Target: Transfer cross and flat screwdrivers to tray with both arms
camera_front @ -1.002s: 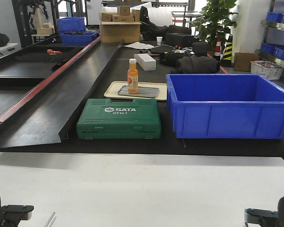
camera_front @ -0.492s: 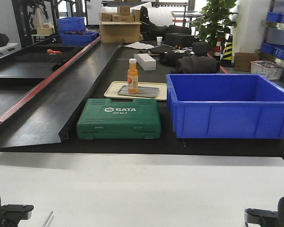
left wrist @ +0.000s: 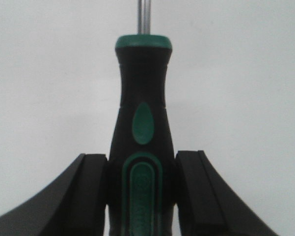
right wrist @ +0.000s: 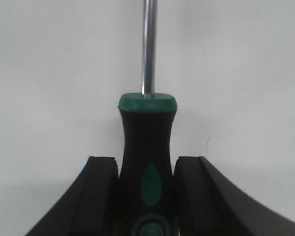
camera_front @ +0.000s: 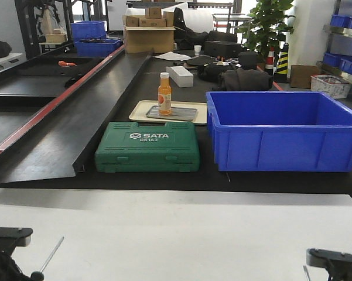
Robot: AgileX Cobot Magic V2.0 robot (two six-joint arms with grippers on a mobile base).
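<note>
The left claw is closed on the black-and-green handle of the left screwdriver; the right claw is likewise clamped on the right screwdriver; each shaft is seen running straight ahead of the jaws, toward the top of the frame; the tips are cut off, so cross and flat cannot be told apart. In the front view both are held at the bottom corners over the white counter; the tray lies well apart, upper centre, beyond the green case; neither arm is judged clearly nearer.
</note>
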